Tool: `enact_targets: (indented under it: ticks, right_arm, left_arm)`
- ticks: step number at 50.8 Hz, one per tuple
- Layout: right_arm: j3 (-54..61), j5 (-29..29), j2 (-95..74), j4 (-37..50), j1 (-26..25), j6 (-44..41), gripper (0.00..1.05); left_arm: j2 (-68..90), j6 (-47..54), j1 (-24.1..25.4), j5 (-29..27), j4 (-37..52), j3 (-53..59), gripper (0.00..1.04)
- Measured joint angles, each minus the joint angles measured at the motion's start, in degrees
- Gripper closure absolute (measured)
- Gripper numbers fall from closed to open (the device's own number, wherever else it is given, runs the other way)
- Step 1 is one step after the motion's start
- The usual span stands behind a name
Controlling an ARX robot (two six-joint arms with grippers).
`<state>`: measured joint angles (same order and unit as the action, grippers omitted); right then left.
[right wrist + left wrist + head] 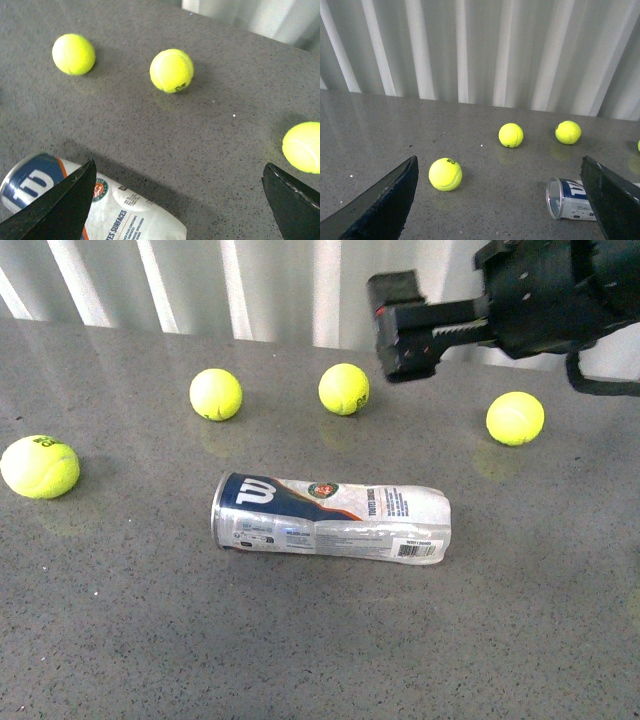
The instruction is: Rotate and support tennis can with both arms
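Observation:
The tennis can lies on its side in the middle of the grey table, silver rim to the left, barcode at the right end. My right gripper hangs open above the table behind the can, touching nothing. In the right wrist view the can lies partly behind one finger of the open right gripper. The left arm is out of the front view. In its wrist view the left gripper is open, and the can's rim end shows beside one finger.
Several yellow tennis balls lie around the can: one at the far left, two behind it, one at the right. A white ribbed wall runs along the table's far edge.

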<state>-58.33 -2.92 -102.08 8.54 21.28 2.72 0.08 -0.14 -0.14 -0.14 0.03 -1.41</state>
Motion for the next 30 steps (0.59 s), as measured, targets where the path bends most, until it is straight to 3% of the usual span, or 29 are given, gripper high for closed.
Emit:
enact_targets:
  ticks: [7, 9, 13, 16, 20, 23, 30]
  right_arm:
    - [0.4, 0.2, -0.1, 0.2, -0.2, 3.2, 0.07]
    - [2.3, 4.5, -0.8, 6.0, 0.3, 2.8, 0.11]
    - [10.3, 17.3, -1.3, 27.5, 0.6, 0.0, 0.23]
    - [16.5, 20.6, -0.5, 39.6, 0.1, -1.1, 0.32]
    - [23.6, 20.7, 1.8, 52.2, -1.9, -1.9, 0.44]
    - [27.6, 19.9, 4.4, 57.1, -3.5, -2.2, 0.53]
    - [35.6, 17.6, 11.5, 59.0, -7.4, -2.4, 0.76]
  left_arm:
    - [0.0, 0.0, 0.0, 0.2, 0.0, 0.0, 0.07]
    - [0.0, 0.0, 0.0, 0.1, 0.0, 0.0, 0.07]
    - [0.0, 0.0, 0.0, 0.2, 0.0, 0.0, 0.07]
    - [0.0, 0.0, 0.0, -0.1, 0.0, 0.0, 0.07]
    - [0.0, 0.0, 0.0, -0.1, 0.0, 0.0, 0.07]
    - [0.0, 0.0, 0.0, 0.0, 0.0, 0.0, 0.07]
    - [0.0, 0.0, 0.0, 0.2, 0.0, 0.0, 0.07]
